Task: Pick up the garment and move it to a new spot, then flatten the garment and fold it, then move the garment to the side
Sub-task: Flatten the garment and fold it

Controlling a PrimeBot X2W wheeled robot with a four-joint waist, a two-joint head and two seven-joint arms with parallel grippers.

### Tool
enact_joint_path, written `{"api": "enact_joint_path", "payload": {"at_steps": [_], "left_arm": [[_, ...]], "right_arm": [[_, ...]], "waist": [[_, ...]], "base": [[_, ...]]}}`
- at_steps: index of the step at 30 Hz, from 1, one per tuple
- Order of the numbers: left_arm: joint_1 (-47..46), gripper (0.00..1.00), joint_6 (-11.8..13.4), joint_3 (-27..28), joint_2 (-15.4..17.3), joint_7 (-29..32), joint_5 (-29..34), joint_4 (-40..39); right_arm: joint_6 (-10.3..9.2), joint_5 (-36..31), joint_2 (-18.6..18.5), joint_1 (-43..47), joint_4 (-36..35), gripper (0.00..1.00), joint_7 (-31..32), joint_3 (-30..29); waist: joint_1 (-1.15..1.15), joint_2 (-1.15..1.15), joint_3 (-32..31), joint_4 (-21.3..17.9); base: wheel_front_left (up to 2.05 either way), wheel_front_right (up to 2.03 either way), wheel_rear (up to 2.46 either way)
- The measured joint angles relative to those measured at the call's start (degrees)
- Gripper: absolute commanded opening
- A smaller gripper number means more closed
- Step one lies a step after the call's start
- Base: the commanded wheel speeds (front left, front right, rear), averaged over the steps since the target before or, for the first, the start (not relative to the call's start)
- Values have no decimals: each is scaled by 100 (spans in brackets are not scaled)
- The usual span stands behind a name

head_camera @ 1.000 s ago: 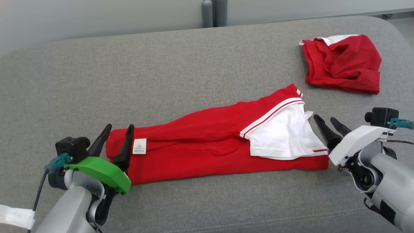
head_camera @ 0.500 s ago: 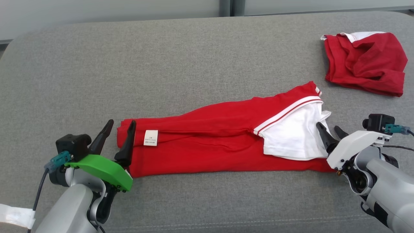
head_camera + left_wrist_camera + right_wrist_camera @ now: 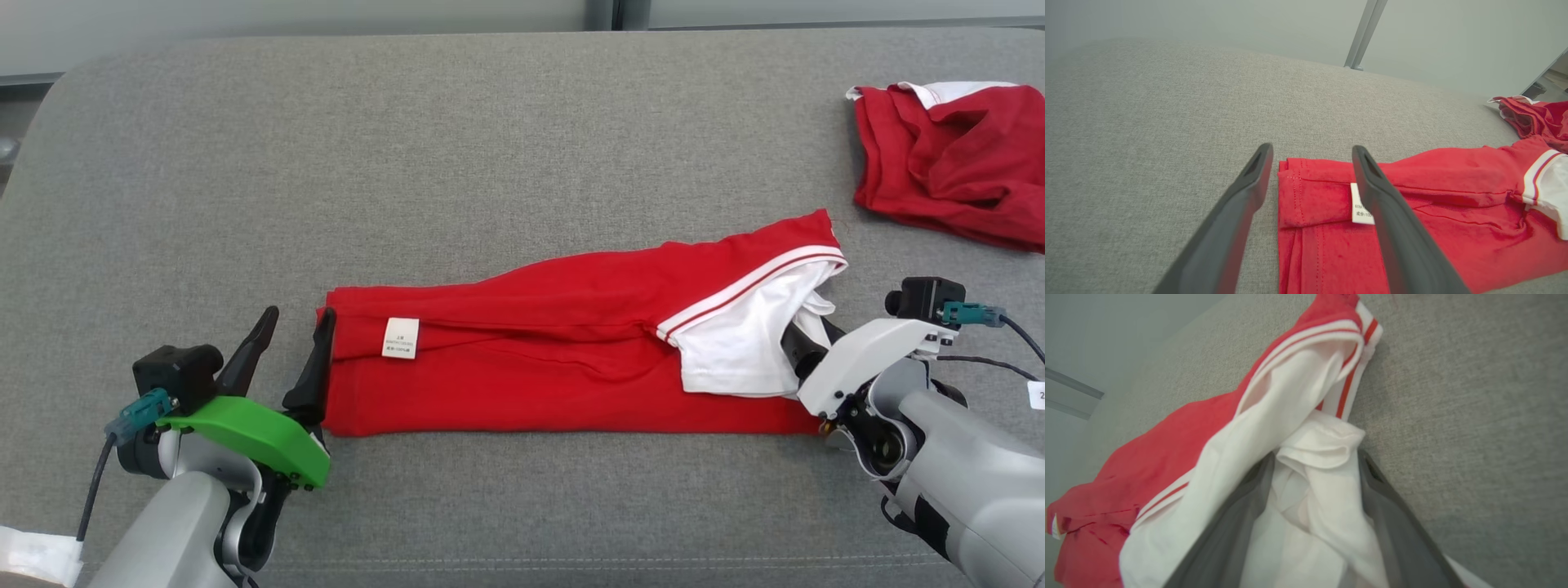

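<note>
My left fingers (image 3: 317, 359) (image 3: 1392, 220) are spread wide and grip nothing. One is over bare grey cloth. The other lies along the 9 o'clock edge of the folded red garment (image 3: 531, 367) (image 3: 1453, 192). In the left wrist view the garment's doubled corner sits between the two fingers, and the finger nearer 3 o'clock covers part of a small white rectangular label (image 3: 400, 338) (image 3: 1359, 210). I cannot tell whether that finger presses on the cloth or only hangs over it.

My right fingers (image 3: 804, 355) (image 3: 1392, 526) are just as wide apart. They sit in the garment's white fabric end with red-and-white stripe trim (image 3: 735, 351) (image 3: 1274, 416), at 3 o'clock. In the right wrist view a loose bunch of that white cloth stands between them, not pinched.

A green plastic cover (image 3: 245, 429) sits behind the left fingers and a white plastic cover (image 3: 857, 359) behind the right.

The garment lies as one long band across the middle of the grey fabric-covered bench (image 3: 490, 147) (image 3: 1147, 122) (image 3: 1474, 396). It runs from 9 to 3 o'clock, and its striped end tilts a little toward 2 o'clock. A crumpled red cloth with a white edge (image 3: 955, 163) (image 3: 1539, 118) lies at 2 o'clock by the bench's far corner, well apart from the garment.
</note>
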Motion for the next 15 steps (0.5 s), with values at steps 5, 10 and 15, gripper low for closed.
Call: {"api": "enact_joint_path", "payload": {"at_steps": [5, 10, 15], "left_arm": [[2, 100, 0, 5, 0, 0, 0, -25], [26, 100, 7, 9, 2, 0, -1, -44], [117, 100, 9, 8, 14, 0, -1, -60]], "right_arm": [[49, 35, 32, -21, 163, 100, 156, 16], [101, 73, 123, -72, 293, 45, 290, 48], [151, 75, 174, -108, 432, 0, 400, 99]], "waist": [[0, 0, -27, 15], [0, 0, -55, 18], [0, 0, -89, 16]], "base": [[0, 0, 0], [0, 0, 0], [0, 0, 0]]}}
